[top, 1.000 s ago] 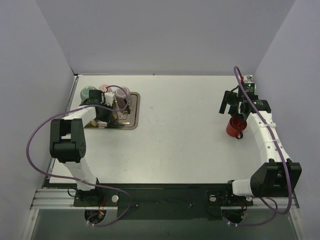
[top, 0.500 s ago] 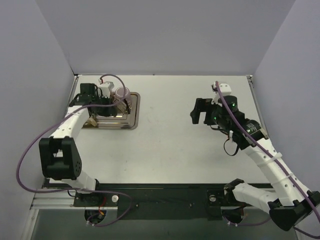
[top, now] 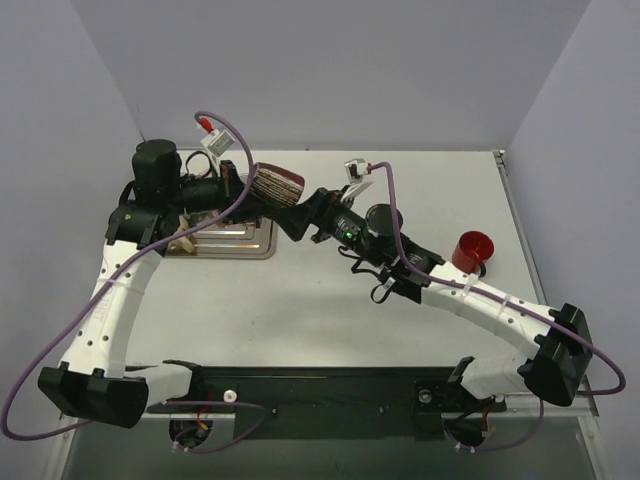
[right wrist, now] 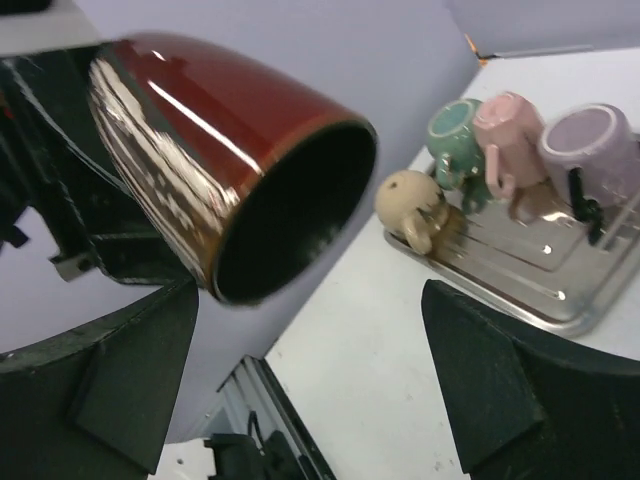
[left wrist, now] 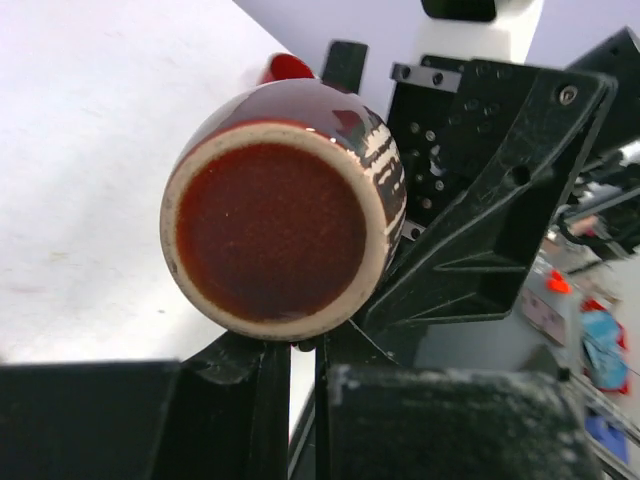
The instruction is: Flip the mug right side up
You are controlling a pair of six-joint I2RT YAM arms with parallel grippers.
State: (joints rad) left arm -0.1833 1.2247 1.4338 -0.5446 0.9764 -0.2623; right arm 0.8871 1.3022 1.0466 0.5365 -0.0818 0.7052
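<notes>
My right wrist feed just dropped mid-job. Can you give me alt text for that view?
A glossy dark red mug hangs tilted in the air, open mouth toward the camera, just beyond the wide-open fingers of the right gripper. Behind, a metal tray holds four pastel mugs.

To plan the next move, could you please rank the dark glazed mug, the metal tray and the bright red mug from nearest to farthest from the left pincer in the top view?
1. The dark glazed mug, held in the left pincer.
2. The metal tray, close by on the table's left side.
3. The bright red mug, far across on the right side.
</notes>
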